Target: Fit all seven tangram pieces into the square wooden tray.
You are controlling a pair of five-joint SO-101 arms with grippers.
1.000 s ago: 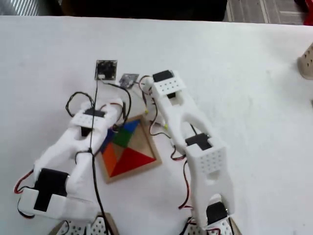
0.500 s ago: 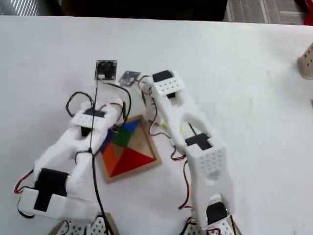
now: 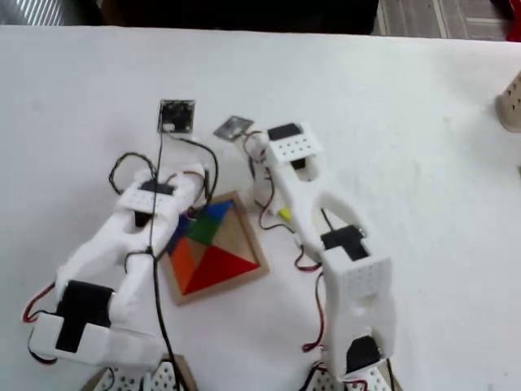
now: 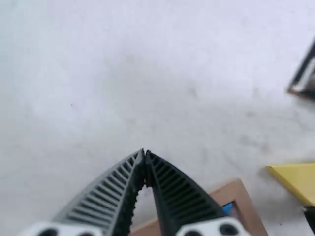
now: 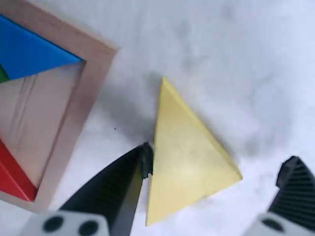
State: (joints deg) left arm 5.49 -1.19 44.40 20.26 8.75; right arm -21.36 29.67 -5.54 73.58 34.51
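Observation:
The square wooden tray (image 3: 259, 265) lies between the two arms and holds blue (image 3: 216, 212), green, orange and red (image 3: 221, 262) pieces, with a bare wooden gap along its right side. In the right wrist view a yellow triangle (image 5: 184, 157) lies flat on the table just outside the tray rim (image 5: 93, 83). My right gripper (image 5: 216, 169) is open, with one finger touching the triangle's edge and the other standing off its far corner. My left gripper (image 4: 144, 155) is shut with nothing in it, over bare table beyond a tray corner (image 4: 236, 194).
The left arm carries its small dark square wrist camera and loose cables above the table. A perforated tan object (image 3: 511, 102) stands at the table's far right edge. The white table stretches open to the back and right.
The right arm has swung to the right, away from the tray's edge, and a bit of the yellow piece now shows beside it. The left arm has kept still.

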